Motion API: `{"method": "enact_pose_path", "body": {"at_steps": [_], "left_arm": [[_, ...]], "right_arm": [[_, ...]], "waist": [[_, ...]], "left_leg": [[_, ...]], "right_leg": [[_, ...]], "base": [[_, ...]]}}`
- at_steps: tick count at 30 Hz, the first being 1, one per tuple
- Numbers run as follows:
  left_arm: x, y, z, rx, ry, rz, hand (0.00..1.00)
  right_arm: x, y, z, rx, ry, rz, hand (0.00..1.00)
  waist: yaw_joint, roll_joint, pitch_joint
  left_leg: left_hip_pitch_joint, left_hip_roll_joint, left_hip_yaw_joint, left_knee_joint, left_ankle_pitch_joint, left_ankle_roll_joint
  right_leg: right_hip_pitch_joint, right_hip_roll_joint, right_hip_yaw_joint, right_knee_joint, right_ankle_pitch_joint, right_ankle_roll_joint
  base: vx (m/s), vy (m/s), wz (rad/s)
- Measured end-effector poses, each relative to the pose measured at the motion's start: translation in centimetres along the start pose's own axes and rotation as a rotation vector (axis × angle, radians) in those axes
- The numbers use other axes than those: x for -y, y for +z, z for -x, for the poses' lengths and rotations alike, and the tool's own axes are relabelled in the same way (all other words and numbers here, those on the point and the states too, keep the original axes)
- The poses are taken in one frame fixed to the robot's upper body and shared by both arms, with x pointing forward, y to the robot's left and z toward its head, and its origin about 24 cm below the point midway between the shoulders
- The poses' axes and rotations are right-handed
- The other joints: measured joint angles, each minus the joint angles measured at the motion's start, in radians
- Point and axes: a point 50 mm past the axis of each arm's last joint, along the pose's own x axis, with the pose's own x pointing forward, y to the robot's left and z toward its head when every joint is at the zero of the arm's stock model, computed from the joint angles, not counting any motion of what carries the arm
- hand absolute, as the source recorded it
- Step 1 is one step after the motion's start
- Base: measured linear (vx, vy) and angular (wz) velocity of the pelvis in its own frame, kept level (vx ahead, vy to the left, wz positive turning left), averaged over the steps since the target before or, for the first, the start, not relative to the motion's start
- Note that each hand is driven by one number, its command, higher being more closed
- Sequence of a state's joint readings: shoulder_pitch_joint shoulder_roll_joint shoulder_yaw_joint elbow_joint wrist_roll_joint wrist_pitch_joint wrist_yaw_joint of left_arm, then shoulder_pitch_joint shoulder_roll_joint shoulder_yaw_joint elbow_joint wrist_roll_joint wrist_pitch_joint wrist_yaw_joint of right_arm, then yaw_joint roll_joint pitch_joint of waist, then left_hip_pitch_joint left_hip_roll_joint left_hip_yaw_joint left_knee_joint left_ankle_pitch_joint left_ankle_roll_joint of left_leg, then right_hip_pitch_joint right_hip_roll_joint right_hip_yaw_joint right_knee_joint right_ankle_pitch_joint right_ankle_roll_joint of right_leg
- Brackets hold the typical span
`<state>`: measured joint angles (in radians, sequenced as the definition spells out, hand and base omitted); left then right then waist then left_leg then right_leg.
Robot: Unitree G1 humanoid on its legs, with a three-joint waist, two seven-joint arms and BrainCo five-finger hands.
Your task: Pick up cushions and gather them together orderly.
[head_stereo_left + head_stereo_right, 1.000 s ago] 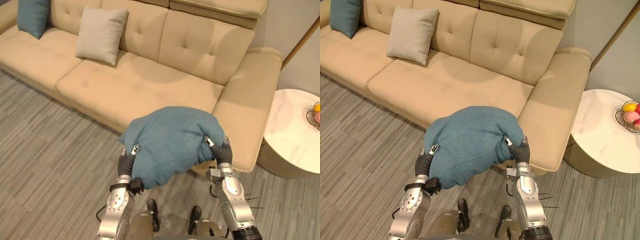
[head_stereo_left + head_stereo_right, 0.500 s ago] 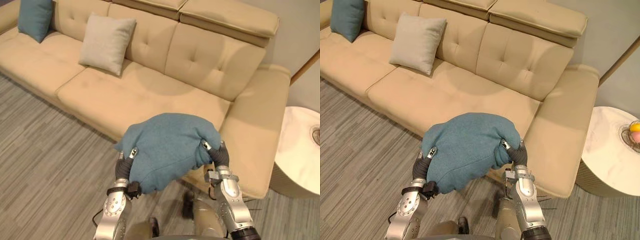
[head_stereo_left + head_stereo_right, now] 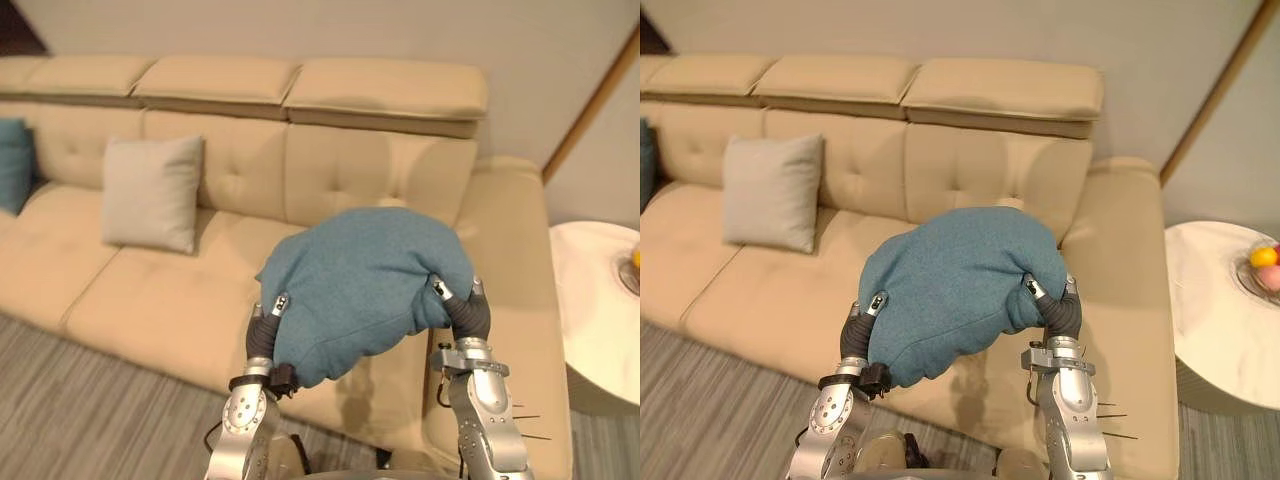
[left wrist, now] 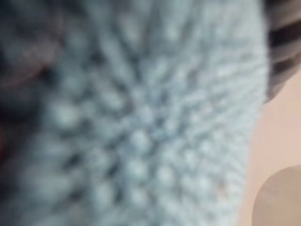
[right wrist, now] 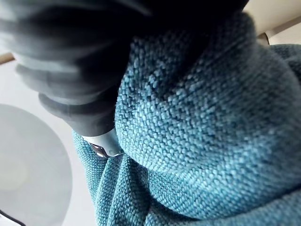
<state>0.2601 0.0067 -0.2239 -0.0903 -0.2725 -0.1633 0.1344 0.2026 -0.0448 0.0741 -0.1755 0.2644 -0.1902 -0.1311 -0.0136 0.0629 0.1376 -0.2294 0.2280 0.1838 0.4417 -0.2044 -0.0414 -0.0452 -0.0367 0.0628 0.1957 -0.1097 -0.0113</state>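
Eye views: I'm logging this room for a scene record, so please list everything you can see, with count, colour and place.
Held cushion: one, teal, raised in front of the sofa.
Pale cushion: one, beige-grey, leaning on the sofa's backrest, left of the held one.
Edge cushion: one, teal, at the sofa's far left.
Sofa: one, cream, against the wall.
Side table: one, white, round, right of the sofa.
Fruit bowl: one, yellow and pink fruit, on the table.
Floor: grey, striped.
Left hand: dark-covered, at the held cushion's left.
Right hand: dark-covered, at its right.
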Motion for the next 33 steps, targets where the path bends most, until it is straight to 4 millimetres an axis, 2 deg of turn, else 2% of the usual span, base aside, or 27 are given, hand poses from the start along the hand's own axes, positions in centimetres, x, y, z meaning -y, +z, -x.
{"method": "enact_pose_path", "body": {"at_steps": [1,2,3,4,5,6,8,11,13,15,17,18,19,21,22,23,24,25,26,27,28,30,31,32,33], "left_arm": [[0.0,-0.1,0.1,-0.002,0.003,0.004,1.00],[0.2,-0.3,0.4,-0.010,0.013,0.021,1.00],[-0.1,-0.5,0.3,-0.025,0.015,0.002,1.00],[-0.2,-0.5,0.4,-0.027,0.013,-0.008,1.00],[-0.5,-0.4,0.4,-0.024,0.007,-0.026,1.00],[-0.6,-0.4,0.4,-0.028,0.007,-0.034,1.00],[-0.7,-0.5,0.5,-0.031,0.008,-0.037,1.00],[-0.8,-0.3,0.3,-0.024,0.005,-0.047,1.00],[-0.5,0.4,-0.6,0.011,0.005,-0.050,1.00],[-0.1,1.5,-1.7,0.063,0.002,-0.049,1.00],[0.6,3.9,-4.1,0.170,0.014,-0.060,1.00],[0.9,4.5,-4.7,0.195,0.012,-0.063,1.00],[1.5,5.7,-5.9,0.243,0.003,-0.069,1.00],[3.0,9.2,-9.4,0.358,-0.024,-0.117,1.00],[3.4,10.0,-10.1,0.381,-0.029,-0.128,1.00],[4.2,12.3,-11.7,0.443,-0.038,-0.164,1.00],[5.1,15.5,-13.4,0.526,-0.043,-0.198,1.00],[5.5,17.0,-13.9,0.563,-0.043,-0.207,1.00],[6.7,20.4,-14.9,0.647,-0.045,-0.224,1.00],[7.8,23.4,-15.2,0.724,-0.044,-0.225,1.00],[8.2,24.6,-15.2,0.760,-0.044,-0.223,1.00],[9.1,30.0,-14.7,0.921,-0.032,-0.205,1.00],[9.6,32.0,-14.5,0.967,-0.029,-0.209,1.00],[9.8,32.8,-14.4,0.985,-0.029,-0.212,1.00],[10.4,34.6,-13.9,1.035,-0.029,-0.214,1.00]], "right_arm": [[0.1,-0.1,0.1,-0.005,-0.002,0.003,1.00],[0.4,-0.1,0.2,-0.010,0.000,0.019,1.00],[0.5,-1.0,0.4,-0.048,-0.012,0.018,1.00],[0.5,-1.3,0.7,-0.063,-0.024,0.011,1.00],[0.4,-1.7,1.2,-0.080,-0.036,0.017,1.00],[0.4,-1.7,1.3,-0.083,-0.036,0.030,1.00],[0.4,-2.0,1.2,-0.091,-0.033,0.043,1.00],[0.4,-3.0,0.5,-0.123,-0.027,0.070,1.00],[0.4,-3.2,-0.5,-0.127,-0.028,0.096,1.00],[-0.2,-2.8,-1.9,-0.096,-0.024,0.092,1.00],[-1.7,-1.0,-4.7,-0.005,-0.009,0.075,1.00],[-2.0,-0.5,-5.4,0.017,-0.008,0.073,1.00],[-2.6,0.6,-6.6,0.066,-0.008,0.068,1.00],[-3.8,4.3,-9.9,0.205,-0.035,0.050,1.00],[-4.0,5.1,-10.4,0.235,-0.041,0.047,1.00],[-4.5,7.4,-11.8,0.314,-0.058,0.030,1.00],[-5.5,10.6,-13.5,0.407,-0.072,0.002,1.00],[-6.0,11.8,-14.2,0.442,-0.082,-0.012,1.00],[-7.1,15.1,-15.3,0.530,-0.103,-0.047,1.00],[-8.1,17.8,-15.8,0.605,-0.117,-0.072,1.00],[-8.5,18.9,-15.9,0.635,-0.117,-0.086,1.00],[-10.2,23.5,-16.0,0.774,-0.123,-0.125,1.00],[-10.6,25.0,-16.1,0.813,-0.131,-0.125,1.00],[-10.7,25.6,-16.2,0.829,-0.136,-0.129,1.00],[-11.0,27.1,-16.2,0.862,-0.140,-0.138,0.00]], "waist": [[0.001,0.010,-0.003],[0.001,0.067,-0.012],[-0.008,0.054,-0.006],[-0.008,0.037,-0.007],[-0.016,-0.008,-0.008],[-0.024,-0.027,-0.009],[-0.021,-0.038,-0.014],[-0.025,-0.034,-0.014],[-0.025,-0.026,-0.012],[-0.029,-0.014,-0.011],[-0.029,0.004,0.002],[-0.028,0.007,0.008],[-0.027,0.008,0.032],[-0.025,0.007,0.083],[-0.026,0.006,0.088],[-0.026,0.006,0.101],[-0.026,0.005,0.135],[-0.026,0.005,0.145],[-0.026,0.006,0.170],[-0.026,0.006,0.200],[-0.026,0.006,0.206],[-0.029,0.009,0.227],[-0.033,0.008,0.239],[-0.033,0.009,0.241],[-0.033,0.008,0.242]], "left_leg": [[0.014,-0.004,-0.035,-0.078,0.030,-0.016],[0.040,0.016,-0.115,-0.176,0.139,-0.057],[0.044,-0.001,-0.108,-0.139,0.119,-0.109],[0.052,-0.013,-0.090,-0.147,0.111,-0.100],[0.059,-0.047,-0.061,-0.163,0.109,-0.086],[0.063,-0.067,-0.038,-0.172,0.116,-0.074],[0.070,-0.096,-0.010,-0.195,0.121,-0.067],[0.072,-0.112,0.008,-0.227,0.131,-0.053],[0.068,-0.115,0.014,-0.279,0.161,-0.052],[0.049,-0.113,0.021,-0.336,0.198,-0.054],[-0.015,-0.104,0.043,-0.391,0.247,-0.049],[-0.025,-0.104,0.048,-0.403,0.258,-0.050],[-0.038,-0.106,0.059,-0.415,0.273,-0.043],[-0.088,-0.113,0.065,-0.416,0.297,-0.031],[-0.102,-0.116,0.064,-0.416,0.302,-0.029],[-0.128,-0.124,0.063,-0.420,0.317,-0.021],[-0.139,-0.130,0.063,-0.433,0.336,-0.016],[-0.146,-0.131,0.063,-0.437,0.342,-0.014],[-0.164,-0.134,0.060,-0.447,0.361,-0.010],[-0.165,-0.137,0.056,-0.463,0.375,-0.009],[-0.170,-0.136,0.056,-0.474,0.385,-0.009],[-0.196,-0.136,0.047,-0.517,0.427,-0.009],[-0.201,-0.137,0.042,-0.530,0.440,-0.007],[-0.206,-0.138,0.038,-0.535,0.445,-0.007],[-0.230,-0.138,0.034,-0.535,0.450,-0.005]], "right_leg": [[-0.011,0.003,0.018,0.017,-0.012,0.016],[-0.026,0.035,0.045,0.041,-0.047,0.057],[-0.019,0.020,0.068,0.045,-0.055,0.071],[-0.019,0.001,0.065,0.039,-0.053,0.075],[-0.028,-0.045,0.080,0.034,-0.059,0.104],[-0.035,-0.071,0.084,0.026,-0.054,0.113],[-0.044,-0.102,0.091,0.003,-0.041,0.131],[-0.051,-0.114,0.100,-0.035,-0.020,0.145],[-0.069,-0.110,0.102,-0.068,0.006,0.139],[-0.109,-0.103,0.105,-0.093,0.036,0.132],[-0.200,-0.087,0.111,-0.106,0.095,0.131],[-0.220,-0.087,0.115,-0.109,0.105,0.131],[-0.242,-0.087,0.123,-0.111,0.120,0.135],[-0.297,-0.093,0.129,-0.110,0.150,0.143],[-0.310,-0.096,0.129,-0.110,0.153,0.144],[-0.337,-0.102,0.129,-0.110,0.163,0.152],[-0.354,-0.107,0.129,-0.110,0.175,0.153],[-0.363,-0.108,0.129,-0.111,0.180,0.156],[-0.383,-0.109,0.129,-0.113,0.190,0.159],[-0.388,-0.110,0.125,-0.118,0.195,0.160],[-0.396,-0.108,0.125,-0.123,0.202,0.159],[-0.418,-0.106,0.113,-0.163,0.236,0.160],[-0.420,-0.106,0.106,-0.172,0.244,0.161],[-0.424,-0.106,0.103,-0.176,0.246,0.163],[-0.441,-0.107,0.099,-0.182,0.253,0.164]], "base": [[0.15,0.371,-1.21],[0.13,0.418,-1.14],[0.13,0.427,-1.04],[0.16,0.404,-0.51],[0.12,0.250,-0.28],[0.12,0.207,-0.22],[0.11,0.158,-0.24],[0.06,0.066,-0.17],[0.01,-0.007,-0.16],[-0.04,-0.041,-0.21],[-0.07,-0.038,-0.32],[-0.09,-0.013,-0.25],[-0.13,0.006,-0.23],[-0.18,0.028,-0.10],[-0.16,0.034,0.09],[-0.18,0.041,0.07],[-0.15,0.034,0.04],[-0.17,0.030,0.03],[-0.16,0.012,0.07],[-0.18,0.010,0.06],[-0.13,-0.001,0.02],[-0.07,-0.001,0.05],[-0.04,0.003,0.12],[-0.04,0.005,0.12],[-0.04,-0.001,0.12]]}}
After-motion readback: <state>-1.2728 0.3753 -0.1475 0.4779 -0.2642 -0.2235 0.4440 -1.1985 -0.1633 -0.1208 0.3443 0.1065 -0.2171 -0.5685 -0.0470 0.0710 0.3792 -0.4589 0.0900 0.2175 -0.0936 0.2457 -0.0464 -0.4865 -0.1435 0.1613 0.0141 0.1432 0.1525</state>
